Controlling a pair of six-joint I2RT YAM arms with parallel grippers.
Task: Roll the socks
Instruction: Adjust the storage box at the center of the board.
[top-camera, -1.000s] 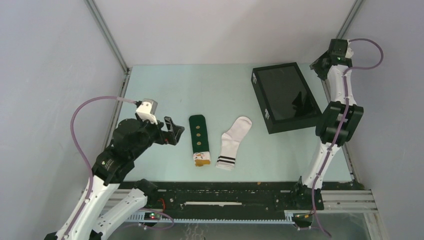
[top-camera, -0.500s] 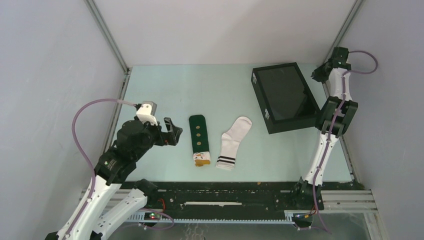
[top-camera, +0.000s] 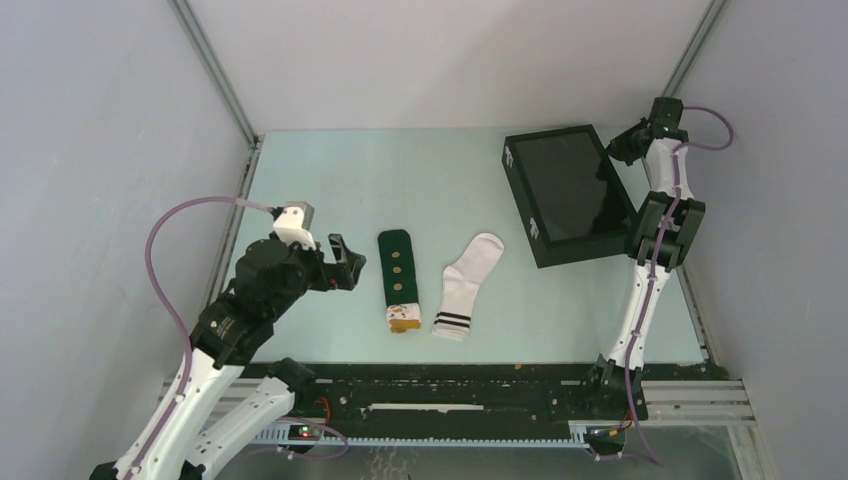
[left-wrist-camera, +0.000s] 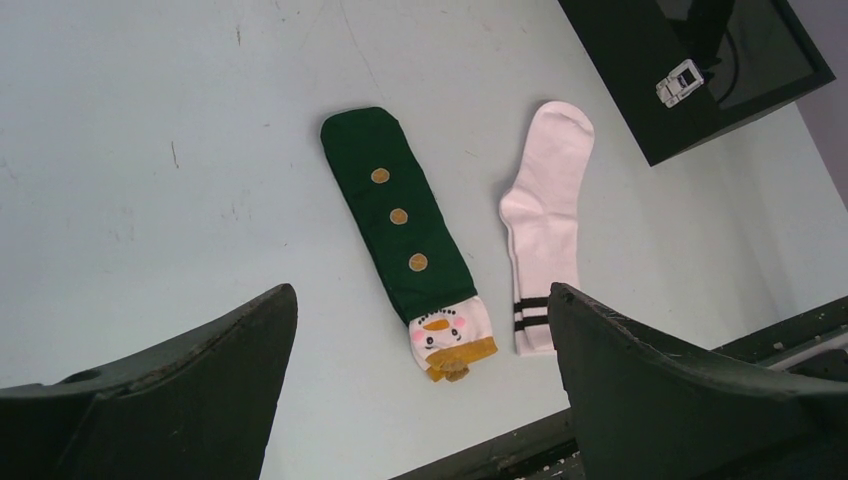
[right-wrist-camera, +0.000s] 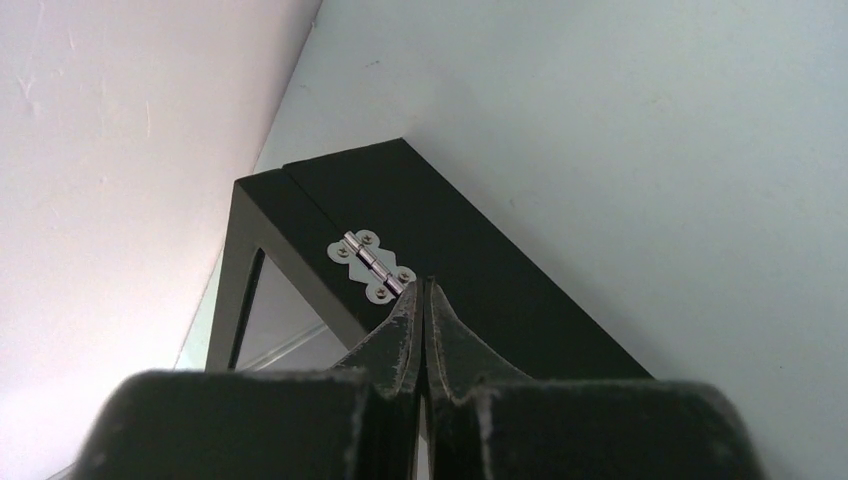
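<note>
A dark green sock (top-camera: 396, 270) with tan dots and a white-orange snowman end lies flat mid-table; it also shows in the left wrist view (left-wrist-camera: 405, 225). A white sock (top-camera: 467, 280) with two black cuff stripes lies just to its right, apart from it, and shows in the left wrist view too (left-wrist-camera: 545, 215). My left gripper (top-camera: 345, 262) is open and empty, hovering left of the green sock (left-wrist-camera: 420, 330). My right gripper (top-camera: 618, 143) is shut and empty, raised at the far right by the black box's far corner (right-wrist-camera: 422, 285).
A black box (top-camera: 571, 192) with a glass lid lies at the back right; its hinge (right-wrist-camera: 374, 265) shows right before my right fingers. Enclosure walls and metal posts ring the table. The black front rail (top-camera: 450, 385) runs along the near edge.
My right arm has folded down and leftward, bringing its gripper toward the black box's far corner. My left arm has barely moved. The socks lie as before.
</note>
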